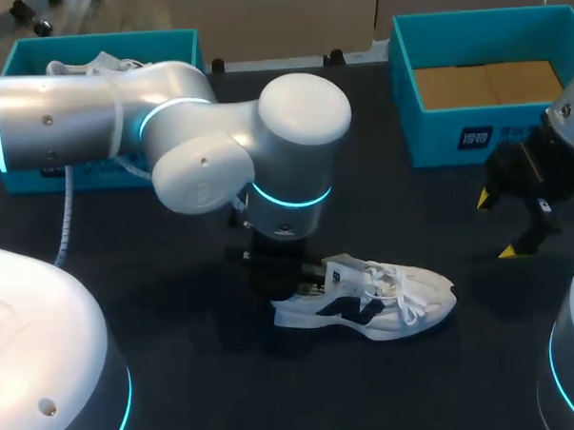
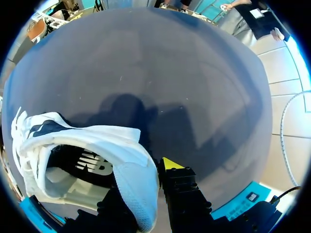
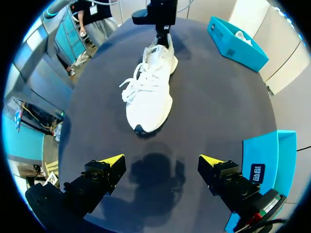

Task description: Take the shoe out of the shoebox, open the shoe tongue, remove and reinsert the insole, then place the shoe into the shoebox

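A white shoe [image 1: 386,301] stands on the dark table [image 1: 180,372], outside the shoebox [image 1: 408,95]. It is probably light and soft-sided, firmest at the heel. The left gripper [image 2: 145,182] pinches its heel collar; the right gripper [image 3: 162,161] hangs well apart, fingers spread.

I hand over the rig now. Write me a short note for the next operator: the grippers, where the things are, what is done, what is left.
Left gripper: shut on the heel of the white shoe, which stands on its sole on the table.
Right gripper: open, empty, over the table near the right shoebox.
That box is empty; the left shoebox holds another shoe.
Done: the shoe is out of the box.
Left: open the tongue, take out and reinsert the insole, which appears to be inside, then box the shoe.
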{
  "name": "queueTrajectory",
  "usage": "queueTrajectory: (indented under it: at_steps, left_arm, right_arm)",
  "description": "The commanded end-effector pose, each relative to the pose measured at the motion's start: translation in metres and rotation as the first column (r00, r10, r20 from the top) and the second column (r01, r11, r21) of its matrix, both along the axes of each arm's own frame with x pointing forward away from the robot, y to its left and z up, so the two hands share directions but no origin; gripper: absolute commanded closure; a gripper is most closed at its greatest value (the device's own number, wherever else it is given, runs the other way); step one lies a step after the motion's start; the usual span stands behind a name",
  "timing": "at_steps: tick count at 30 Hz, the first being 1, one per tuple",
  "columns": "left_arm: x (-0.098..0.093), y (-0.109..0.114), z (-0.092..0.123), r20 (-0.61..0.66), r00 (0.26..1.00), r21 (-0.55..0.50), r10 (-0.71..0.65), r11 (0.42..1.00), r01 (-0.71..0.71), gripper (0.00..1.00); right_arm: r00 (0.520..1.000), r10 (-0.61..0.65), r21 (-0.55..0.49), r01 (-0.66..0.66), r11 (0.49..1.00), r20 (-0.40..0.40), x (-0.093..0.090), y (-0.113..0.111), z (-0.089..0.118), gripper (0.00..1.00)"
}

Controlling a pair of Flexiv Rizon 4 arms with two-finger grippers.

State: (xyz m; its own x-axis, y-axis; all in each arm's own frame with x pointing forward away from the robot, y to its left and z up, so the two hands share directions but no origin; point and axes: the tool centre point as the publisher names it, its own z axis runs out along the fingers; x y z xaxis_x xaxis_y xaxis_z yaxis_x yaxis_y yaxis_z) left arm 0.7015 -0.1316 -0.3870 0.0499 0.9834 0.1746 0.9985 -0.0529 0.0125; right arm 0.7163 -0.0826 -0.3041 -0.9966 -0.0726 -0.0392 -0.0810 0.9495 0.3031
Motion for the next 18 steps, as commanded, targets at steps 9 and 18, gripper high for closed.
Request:
queueTrajectory:
  at_steps: [9,18]
  left_arm:
    - [-0.003,-0.004,-0.011,0.008,1.0,0.024,-0.004,1.0,0.004,1.0]
    - [-0.003,-0.004,-0.001,0.006,1.0,-0.005,-0.009,1.0,0.009,0.0]
  right_arm:
    - [1.0,0.0,-0.002,0.0,1.0,0.002,-0.001,0.0,0.0,0.0]
    - [1.0,0.0,-0.002,0.0,1.0,0.002,-0.001,0.0,0.0,0.0]
